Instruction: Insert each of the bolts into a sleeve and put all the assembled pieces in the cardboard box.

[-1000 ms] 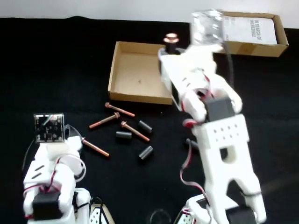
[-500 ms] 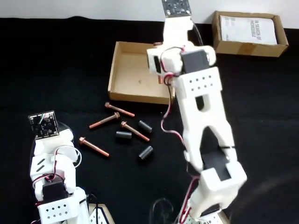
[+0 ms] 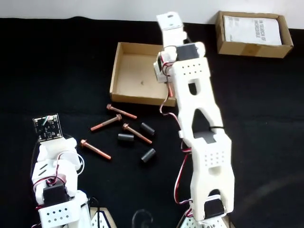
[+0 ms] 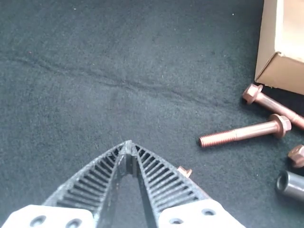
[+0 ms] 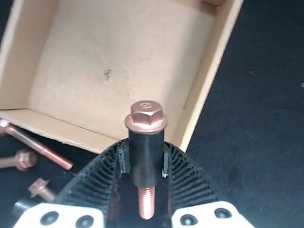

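High view: four loose bolts and three loose sleeves lie on the table beside the box. The right arm hangs over a corner of the box.

Left wrist view: the left gripper is fully closed and holds nothing. Four bolts, two seen by their heads alone, and one sleeve end lie to one side of its tips.

Right wrist view: the right gripper is clamped on one sleeve with one bolt through it. The box floor lies beyond its tips.

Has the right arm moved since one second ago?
Yes. The right arm lowered its gripper over the cardboard box's right wall.
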{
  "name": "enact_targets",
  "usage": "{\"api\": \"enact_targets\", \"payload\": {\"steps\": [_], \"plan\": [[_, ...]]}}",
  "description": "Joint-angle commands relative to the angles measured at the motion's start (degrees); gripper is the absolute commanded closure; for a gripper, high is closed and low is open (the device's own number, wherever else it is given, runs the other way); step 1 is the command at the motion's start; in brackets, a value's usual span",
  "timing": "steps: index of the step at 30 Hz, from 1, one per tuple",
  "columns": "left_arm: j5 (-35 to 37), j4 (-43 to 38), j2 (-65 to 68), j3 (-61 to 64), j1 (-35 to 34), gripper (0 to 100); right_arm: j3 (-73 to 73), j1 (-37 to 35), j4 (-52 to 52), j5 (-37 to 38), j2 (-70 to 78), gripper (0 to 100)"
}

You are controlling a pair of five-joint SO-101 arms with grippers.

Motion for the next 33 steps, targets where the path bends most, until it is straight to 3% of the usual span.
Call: {"api": "enact_targets", "payload": {"steps": [1,16,22,33], "plan": [[-0.4,0.1,-1.2,1.0,-0.2,98,-7.2,0.7,-2.1,1.8,2.7,99.0],[-0.4,0.1,-1.2,1.0,-0.4,98,-11.4,-0.6,-15.4,12.0,18.9,96.9],[-0.4,0.1,-1.1,1.0,-0.3,98,-11.5,-0.9,-11.6,21.1,16.7,77.0],[-0.4,0.1,-1.1,1.0,-0.3,98,-11.5,-1.0,2.2,22.1,-2.1,85.4]]}}
